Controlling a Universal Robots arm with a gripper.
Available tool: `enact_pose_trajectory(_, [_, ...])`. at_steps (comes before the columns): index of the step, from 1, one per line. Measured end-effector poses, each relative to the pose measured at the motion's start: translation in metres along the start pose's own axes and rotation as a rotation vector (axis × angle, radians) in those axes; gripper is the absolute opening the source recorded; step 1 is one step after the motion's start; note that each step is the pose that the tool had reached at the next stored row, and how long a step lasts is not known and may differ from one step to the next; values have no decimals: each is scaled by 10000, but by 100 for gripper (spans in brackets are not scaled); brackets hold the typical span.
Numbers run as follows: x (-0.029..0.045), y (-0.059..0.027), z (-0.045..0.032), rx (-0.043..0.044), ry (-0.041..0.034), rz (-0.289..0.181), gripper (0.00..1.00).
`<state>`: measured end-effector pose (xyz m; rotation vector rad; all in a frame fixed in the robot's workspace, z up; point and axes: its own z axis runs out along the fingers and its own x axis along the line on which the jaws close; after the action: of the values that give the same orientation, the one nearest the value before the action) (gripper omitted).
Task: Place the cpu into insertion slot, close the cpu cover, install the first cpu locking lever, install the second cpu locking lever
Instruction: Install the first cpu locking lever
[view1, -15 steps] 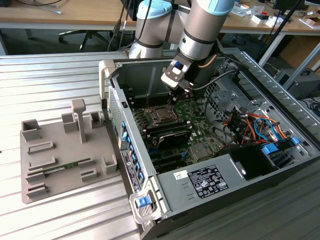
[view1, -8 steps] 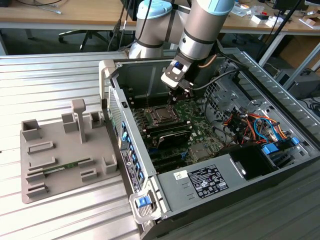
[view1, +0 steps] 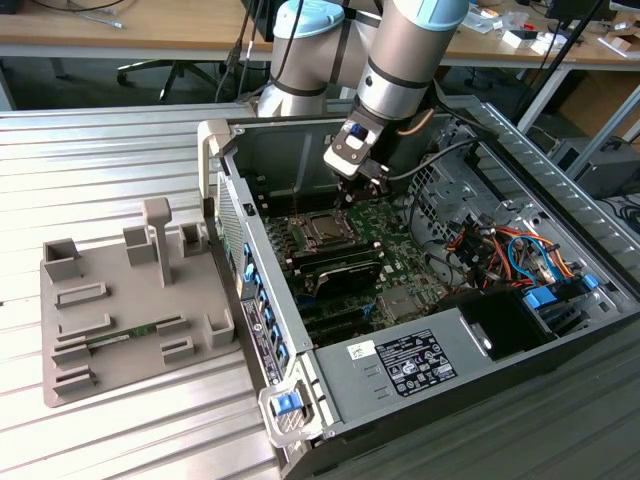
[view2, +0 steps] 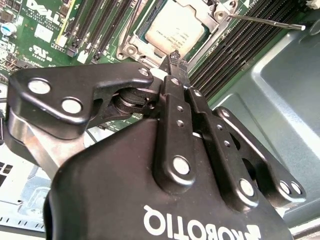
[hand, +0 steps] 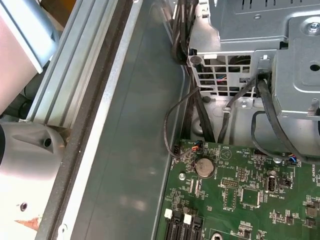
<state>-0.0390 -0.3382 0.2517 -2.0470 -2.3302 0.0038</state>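
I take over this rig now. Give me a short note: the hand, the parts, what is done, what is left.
Hand: shut, tips beside the cover.
Cpu: seated, cover down around it.
Done: cpu placed, cover closed, as it seems.
Left: the levers. One lever sticks out free, not latched; the other I cannot tell.

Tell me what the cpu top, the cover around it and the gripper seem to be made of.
The cpu top looks like matte, pale silvery metal, evenly dull. The cover seems to be shinier bare steel, with bright edges. The gripper looks like black-coated metal or hard plastic, judging by its smooth satin sheen.
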Motion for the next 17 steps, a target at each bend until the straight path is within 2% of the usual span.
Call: enact_pose_trajectory(17, [0, 0, 0, 9, -9, -317, 10])
